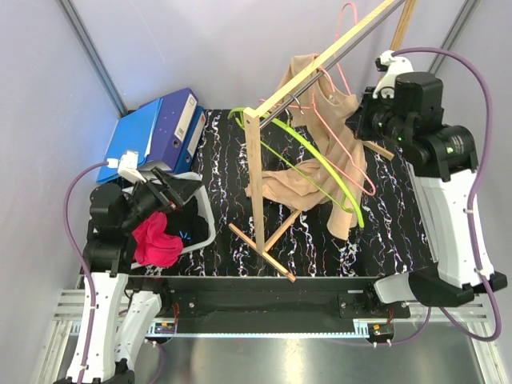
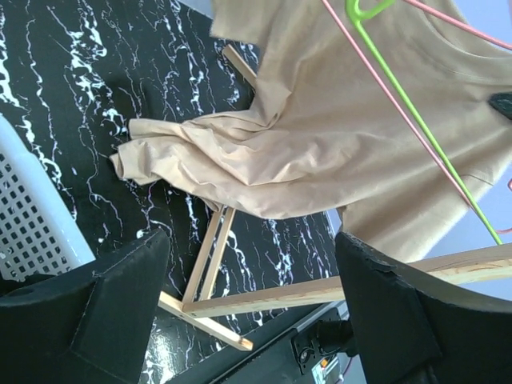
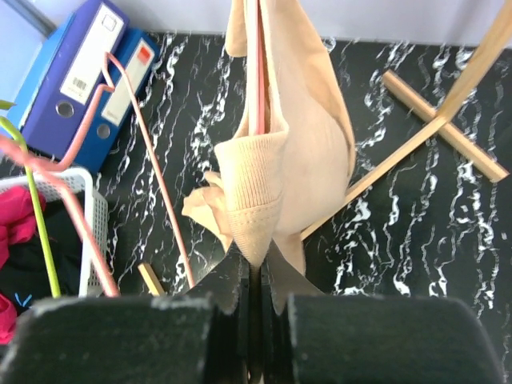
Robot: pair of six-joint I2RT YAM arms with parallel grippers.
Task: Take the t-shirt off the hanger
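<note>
Right end effector [image 3: 254, 276] clamped on the collar of the t-shirt [image 3: 312, 160], hung on its pink hanger [image 3: 260, 72] near the table's [image 1: 224, 200] far right corner, left end effector [image 2: 252, 288] apart and empty: pulling could drag the hanger off the rail [image 1: 336, 48].

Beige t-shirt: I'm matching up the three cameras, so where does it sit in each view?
Top external: the beige t-shirt hangs centre-right.
Left wrist: it fills the upper right.
Right wrist: centre, with its collar pinched by the right end effector.
Shared landmark: the wooden rack, seen in all three.
</note>
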